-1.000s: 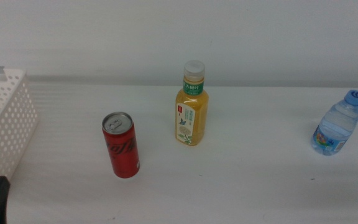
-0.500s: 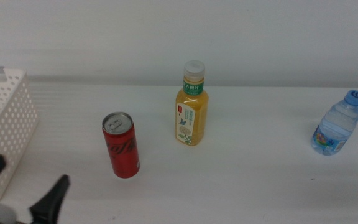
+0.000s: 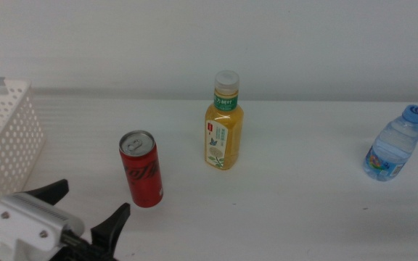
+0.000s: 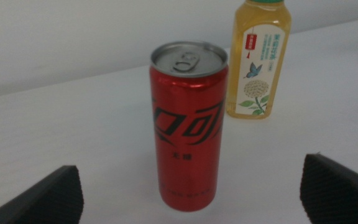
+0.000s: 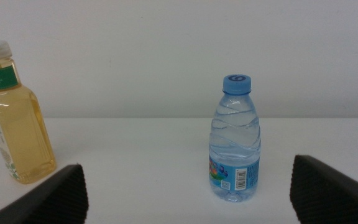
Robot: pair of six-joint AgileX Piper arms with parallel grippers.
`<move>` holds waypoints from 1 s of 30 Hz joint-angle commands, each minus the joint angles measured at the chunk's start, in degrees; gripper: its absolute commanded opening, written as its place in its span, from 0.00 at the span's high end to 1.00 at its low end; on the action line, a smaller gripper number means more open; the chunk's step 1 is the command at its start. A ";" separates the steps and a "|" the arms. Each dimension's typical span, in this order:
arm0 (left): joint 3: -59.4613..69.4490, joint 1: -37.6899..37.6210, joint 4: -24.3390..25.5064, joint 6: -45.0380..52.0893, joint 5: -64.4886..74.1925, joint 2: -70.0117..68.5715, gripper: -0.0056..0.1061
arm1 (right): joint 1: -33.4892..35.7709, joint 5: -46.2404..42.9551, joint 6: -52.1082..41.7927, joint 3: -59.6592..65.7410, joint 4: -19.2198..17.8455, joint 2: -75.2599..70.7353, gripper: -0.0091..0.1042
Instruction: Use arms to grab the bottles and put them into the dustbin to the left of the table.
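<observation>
Left hand (image 3: 89,210) spread, near red can (image 3: 141,169)

A slim red soda can (image 3: 141,169) stands upright at lower centre-left of the middle view, silver top unopened. Right of it and further back stands the taller orange juice bottle (image 3: 223,125), green-labelled, white cap on. A small clear water bottle (image 3: 394,146) with a blue cap stands at far right. The white perforated dustbin (image 3: 4,138) sits at the left edge, on the white table (image 3: 296,203).
</observation>
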 commanded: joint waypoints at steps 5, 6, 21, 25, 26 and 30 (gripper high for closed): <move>2.32 -0.50 -0.37 -0.37 -15.36 12.45 0.11 | -0.53 -0.53 -0.59 2.44 -0.25 -2.28 0.16; 2.32 -0.50 -0.37 -0.38 -17.17 14.19 0.11 | -0.53 -0.53 -0.59 2.44 -0.25 -2.28 0.16; 2.10 -0.50 -0.26 -2.99 -31.22 29.94 0.11 | -0.53 -0.53 -0.59 2.44 -0.25 -2.28 0.16; 2.10 -0.50 -0.22 -2.99 -31.22 29.94 0.11 | -0.53 -0.53 -0.59 2.44 -0.25 -2.28 0.16; 2.10 -0.50 -0.22 -2.99 -31.22 29.94 0.11 | -0.53 -0.53 -0.59 2.44 -0.25 -2.28 0.16; 2.00 -0.50 -0.11 -3.93 -31.22 29.94 0.11 | -0.53 -0.53 -0.59 2.44 -0.25 -2.28 0.16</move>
